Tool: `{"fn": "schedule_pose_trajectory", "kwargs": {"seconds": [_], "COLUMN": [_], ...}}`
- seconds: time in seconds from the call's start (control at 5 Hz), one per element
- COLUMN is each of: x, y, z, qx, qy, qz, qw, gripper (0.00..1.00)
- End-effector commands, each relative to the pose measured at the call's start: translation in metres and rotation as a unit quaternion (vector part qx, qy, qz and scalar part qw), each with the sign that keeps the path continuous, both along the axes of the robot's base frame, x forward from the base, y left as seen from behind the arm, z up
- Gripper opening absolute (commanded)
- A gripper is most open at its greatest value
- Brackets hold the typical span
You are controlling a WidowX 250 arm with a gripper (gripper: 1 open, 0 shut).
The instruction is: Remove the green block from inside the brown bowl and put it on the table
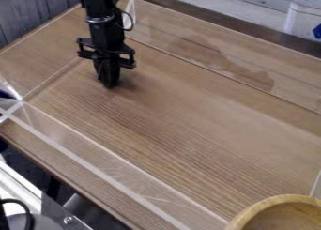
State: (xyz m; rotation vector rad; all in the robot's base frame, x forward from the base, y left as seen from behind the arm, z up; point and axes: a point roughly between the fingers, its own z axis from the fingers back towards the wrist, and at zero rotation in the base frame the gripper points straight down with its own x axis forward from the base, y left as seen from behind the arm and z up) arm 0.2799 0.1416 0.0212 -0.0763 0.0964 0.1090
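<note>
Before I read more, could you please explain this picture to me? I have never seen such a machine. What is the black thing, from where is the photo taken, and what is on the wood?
The black thing is a robot arm, and its lower end is a gripper, a two-fingered claw that points straight down at the table. The fingers are shut together, and nothing can be seen between them.

There is only one picture of this moment. The camera looks down at the table from above and to one side.

The table is a light wood-grain top with low clear plastic walls around it. At the bottom right corner you see part of the rim of the brown bowl, far from the gripper. Most of the bowl is cut off by the picture's edge, so its inside cannot be seen, and no green block shows anywhere.
</note>
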Motion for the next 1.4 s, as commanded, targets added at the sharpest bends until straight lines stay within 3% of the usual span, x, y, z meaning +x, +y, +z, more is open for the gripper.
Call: {"fn": "schedule_pose_trajectory", "kwargs": {"seconds": [0.0, 1.2], "x": [0.007, 0.016], "y": [-0.001, -0.004], "z": [0.009, 0.022], "qx": [0.001, -0.013], "qy": [-0.011, -0.012], "qz": [-0.004, -0.008], "qw": [0.9999, 0.9998], "gripper": [0.0, 0.0]}}
